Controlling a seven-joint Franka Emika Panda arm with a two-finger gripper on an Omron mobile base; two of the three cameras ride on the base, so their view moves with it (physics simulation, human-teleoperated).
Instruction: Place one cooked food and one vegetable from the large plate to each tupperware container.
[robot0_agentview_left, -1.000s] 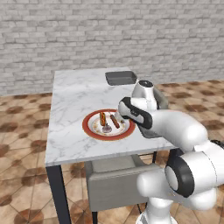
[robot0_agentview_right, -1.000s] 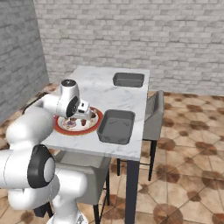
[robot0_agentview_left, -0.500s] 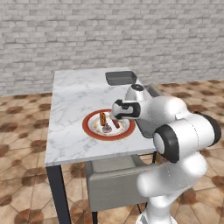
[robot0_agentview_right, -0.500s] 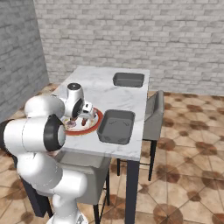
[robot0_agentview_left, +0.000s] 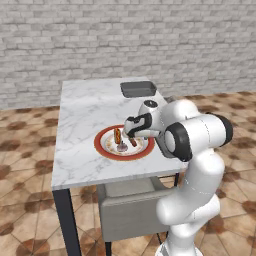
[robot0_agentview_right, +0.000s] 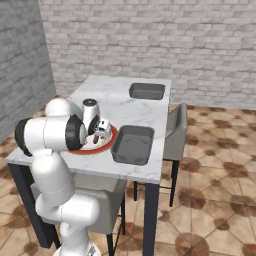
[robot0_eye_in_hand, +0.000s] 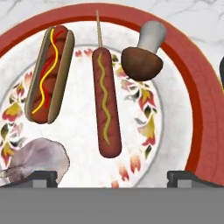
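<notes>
change: arm has folded in, pincer (robot0_eye_in_hand: 112, 177) now lower over the large plate (robot0_agentview_left: 102, 148), jaws spread, holding nothing | plate, left to right: hot dog (robot0_eye_in_hand: 49, 74), sausage on a stick (robot0_eye_in_hand: 105, 107), mushroom (robot0_eye_in_hand: 143, 54) | both tupperware containers (robot0_agentview_right: 132, 144) unfilled, first pick pending

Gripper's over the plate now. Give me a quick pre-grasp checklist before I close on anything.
1. Gripper open: ok, jaws spread wide at the view's bottom corners.
2. Nothing held: ok.
3. Cooked food on the large plate: ok, hot dog and corn dog lie apart.
4. Vegetables on it: ok, mushroom and a pale purple bulb.
5. Target centred between the jaws: cannot tell; the corn dog's end sits nearest.
6. Tupperware containers empty: near one ok, far one ok.
</notes>
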